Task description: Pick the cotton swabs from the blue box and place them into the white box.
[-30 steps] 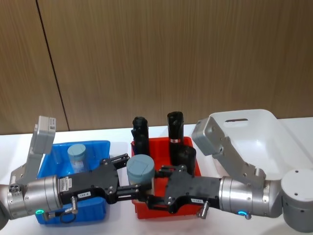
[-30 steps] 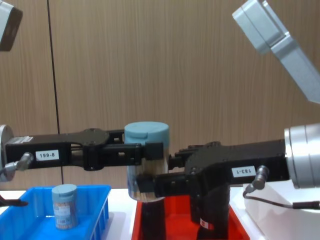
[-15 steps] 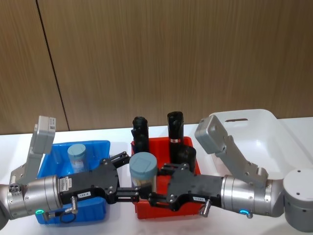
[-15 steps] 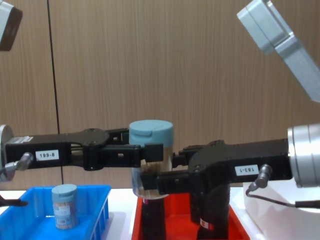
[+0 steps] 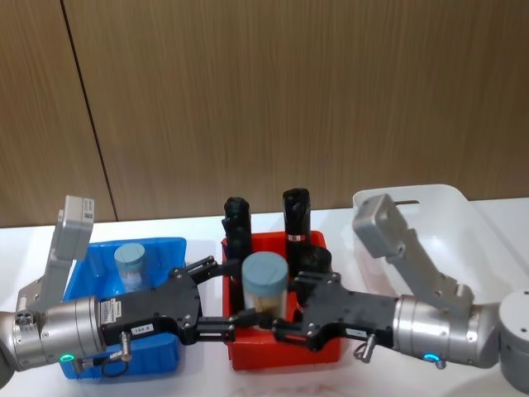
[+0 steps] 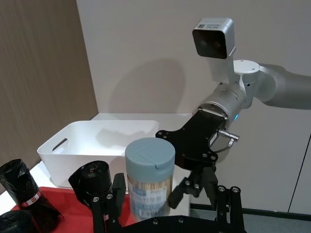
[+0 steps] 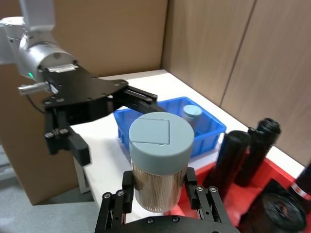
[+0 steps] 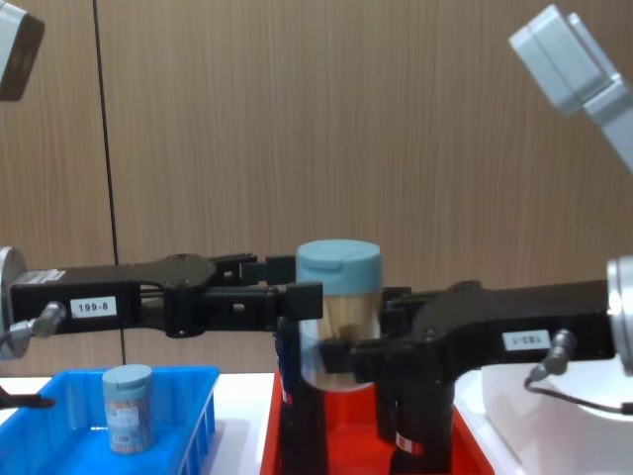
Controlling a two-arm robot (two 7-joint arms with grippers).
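My right gripper [image 5: 287, 306] is shut on a cotton swabs jar [image 5: 265, 281], clear with a pale blue-grey lid, and holds it upright above the red tray. In the right wrist view its fingers [image 7: 127, 194] clamp the jar [image 7: 160, 165] low on its body. My left gripper [image 5: 231, 291] stands open just left of the jar, fingers apart and level with the lid [image 8: 338, 265]. A second cotton swabs jar [image 5: 131, 263] stands in the blue box [image 5: 161, 246] at the left. The white box [image 5: 430, 198] sits at the far right.
The red tray [image 5: 281, 357] lies between the two boxes and holds tall black rolls [image 5: 296, 219] with red-white labels, right under the held jar. A wooden wall panel closes the back. The right arm's wrist camera rises in front of the white box.
The right gripper is carrying the jar to the right, out from between the left gripper's fingers. The left arm has stayed where it was.
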